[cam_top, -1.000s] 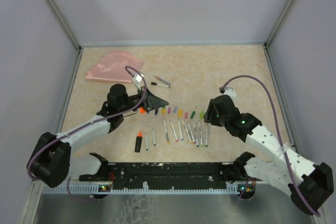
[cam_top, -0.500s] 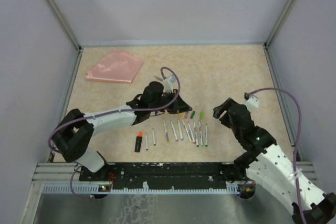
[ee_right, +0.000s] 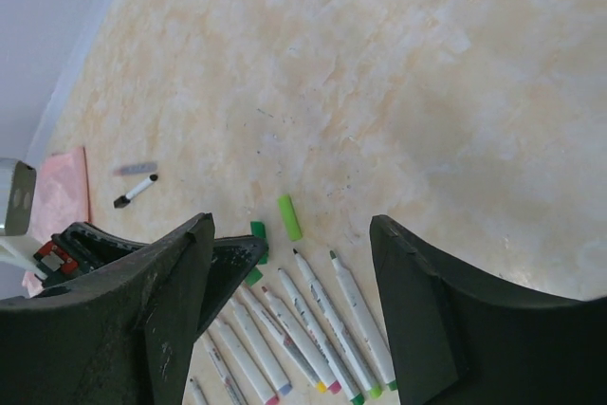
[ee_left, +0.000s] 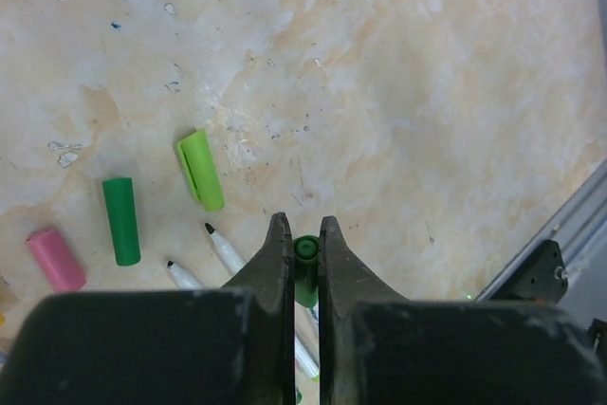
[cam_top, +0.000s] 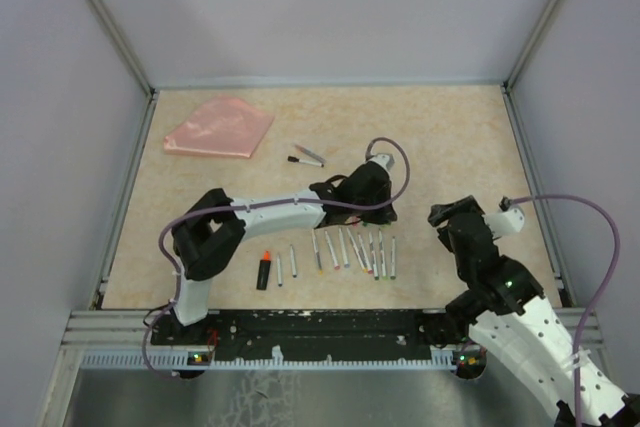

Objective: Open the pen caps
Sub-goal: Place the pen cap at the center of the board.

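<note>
Pen caps (ee_left: 200, 170) lie loose; left hand (ee_left: 303, 223) pinches a green cap (ee_left: 305, 253), right hand (ee_right: 291, 225) released.

From above and behind we look down on the whole table (cam_top: 450, 137). Our left wrist view sits close over the light green cap (ee_left: 200, 170); the right, farther back, shares it.
</note>
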Motion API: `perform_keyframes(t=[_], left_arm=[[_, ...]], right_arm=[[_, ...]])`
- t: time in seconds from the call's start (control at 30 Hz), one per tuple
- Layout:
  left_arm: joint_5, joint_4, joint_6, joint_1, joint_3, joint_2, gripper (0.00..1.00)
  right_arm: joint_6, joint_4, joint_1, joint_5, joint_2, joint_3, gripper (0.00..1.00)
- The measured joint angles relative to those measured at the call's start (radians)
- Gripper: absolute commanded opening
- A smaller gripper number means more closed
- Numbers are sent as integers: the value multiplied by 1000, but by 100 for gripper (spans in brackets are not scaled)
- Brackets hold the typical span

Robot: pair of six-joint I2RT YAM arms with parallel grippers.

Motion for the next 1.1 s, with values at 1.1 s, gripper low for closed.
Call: perform_keyframes(t=[1.1], left_arm=[[-169,-292,65,-43,366,303,37]], right_arm=[[82,-69,0,29,-29,-31,67]])
